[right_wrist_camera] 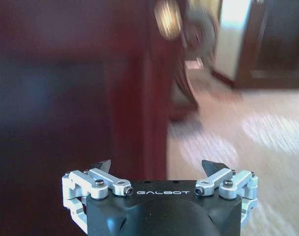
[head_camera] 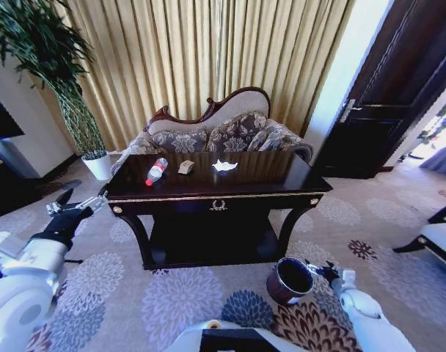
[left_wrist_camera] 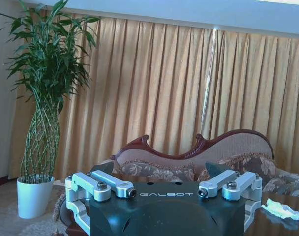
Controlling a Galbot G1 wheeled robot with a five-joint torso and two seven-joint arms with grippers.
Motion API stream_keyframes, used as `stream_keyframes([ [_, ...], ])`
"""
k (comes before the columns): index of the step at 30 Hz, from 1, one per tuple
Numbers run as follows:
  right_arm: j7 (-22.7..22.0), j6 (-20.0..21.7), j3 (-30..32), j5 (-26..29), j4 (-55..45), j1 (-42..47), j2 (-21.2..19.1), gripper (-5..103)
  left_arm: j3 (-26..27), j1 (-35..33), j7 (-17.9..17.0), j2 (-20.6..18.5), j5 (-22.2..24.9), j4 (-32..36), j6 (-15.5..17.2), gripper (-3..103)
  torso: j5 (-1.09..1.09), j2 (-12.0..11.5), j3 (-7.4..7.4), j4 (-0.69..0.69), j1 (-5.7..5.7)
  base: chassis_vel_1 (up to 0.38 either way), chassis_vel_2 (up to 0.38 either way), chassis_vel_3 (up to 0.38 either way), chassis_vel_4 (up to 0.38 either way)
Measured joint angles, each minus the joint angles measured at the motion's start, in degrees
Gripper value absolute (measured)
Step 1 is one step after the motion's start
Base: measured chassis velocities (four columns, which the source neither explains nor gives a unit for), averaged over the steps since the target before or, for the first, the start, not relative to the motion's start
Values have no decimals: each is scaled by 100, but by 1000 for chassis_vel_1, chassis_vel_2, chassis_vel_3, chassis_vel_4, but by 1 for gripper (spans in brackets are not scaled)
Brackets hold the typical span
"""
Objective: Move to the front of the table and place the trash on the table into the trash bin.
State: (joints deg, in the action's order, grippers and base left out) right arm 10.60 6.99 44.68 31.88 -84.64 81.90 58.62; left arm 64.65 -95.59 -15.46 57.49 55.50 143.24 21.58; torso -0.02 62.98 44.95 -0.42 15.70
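The dark glossy table stands straight ahead, a gold emblem on its drawer. The trash lies on its top: a clear bottle with a red cap at the left, a tan paper scrap beside it, and a crumpled white tissue near the middle. The tissue also shows in the left wrist view. The dark maroon trash bin sits on the carpet by the table's right front leg. My left gripper hovers open off the table's left end. My right gripper is low beside the bin, open and empty.
A patterned sofa stands behind the table against gold curtains. A tall plant in a white pot is at the back left, and a dark door at the right. A chair edge juts in at far right.
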Motion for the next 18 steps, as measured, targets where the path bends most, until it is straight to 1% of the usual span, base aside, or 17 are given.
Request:
stream_keyframes([
  [1,-4,2,77,117,-390,68,-21,100,-11,8,0,5,0,1,0,100,0,0,0,0,0,0,0,0,0],
  [2,-4,2,77,117,-390,68,-21,100,-11,8,0,5,0,1,0,100,0,0,0,0,0,0,0,0,0],
  [3,-16,10,143,197,-688,107,-34,100,-16,12,2,6,0,1,0,100,0,0,0,-1,0,0,0,0,0],
  [4,-133,85,272,358,-1310,168,-56,100,-16,17,-2,5,1,0,0,100,-2,0,0,2,0,0,0,0,0],
  [5,-133,85,272,358,-1310,168,-56,100,-16,17,-2,5,1,0,0,100,-2,0,0,2,0,0,0,0,0],
  [7,-336,315,418,584,-2149,217,-76,100,2,16,-3,-8,2,1,0,100,0,0,0,0,0,0,0,0,0],
  [8,-336,315,418,584,-2149,217,-76,100,2,16,-3,-8,2,1,0,100,0,0,0,0,0,0,0,0,0],
  [9,-407,398,472,648,-2480,229,-86,100,11,16,-4,-13,3,0,0,100,-3,0,0,0,0,0,0,0,0],
  [10,-407,398,472,648,-2480,229,-86,100,11,16,-4,-13,3,0,0,100,-3,0,0,0,0,0,0,0,0],
  [11,-520,565,538,732,-3106,262,-107,100,28,16,-9,-23,4,1,-30,100,-2,0,0,0,0,0,0,0,0],
  [12,-649,697,560,779,-3529,261,-124,100,46,14,-11,-29,4,1,-89,100,-1,0,0,0,0,0,0,0,0],
  [13,-649,697,560,779,-3529,261,-124,100,46,14,-11,-29,4,1,-89,100,-1,0,0,0,0,0,0,0,0],
  [15,-827,892,560,847,-3940,202,-150,100,80,3,-11,-30,4,0,-116,100,-1,0,0,0,0,0,0,0,0],
  [18,-906,982,552,849,-4152,157,-168,100,96,-6,-11,-20,3,0,-120,100,0,0,0,0,0,0,0,0,0],
])
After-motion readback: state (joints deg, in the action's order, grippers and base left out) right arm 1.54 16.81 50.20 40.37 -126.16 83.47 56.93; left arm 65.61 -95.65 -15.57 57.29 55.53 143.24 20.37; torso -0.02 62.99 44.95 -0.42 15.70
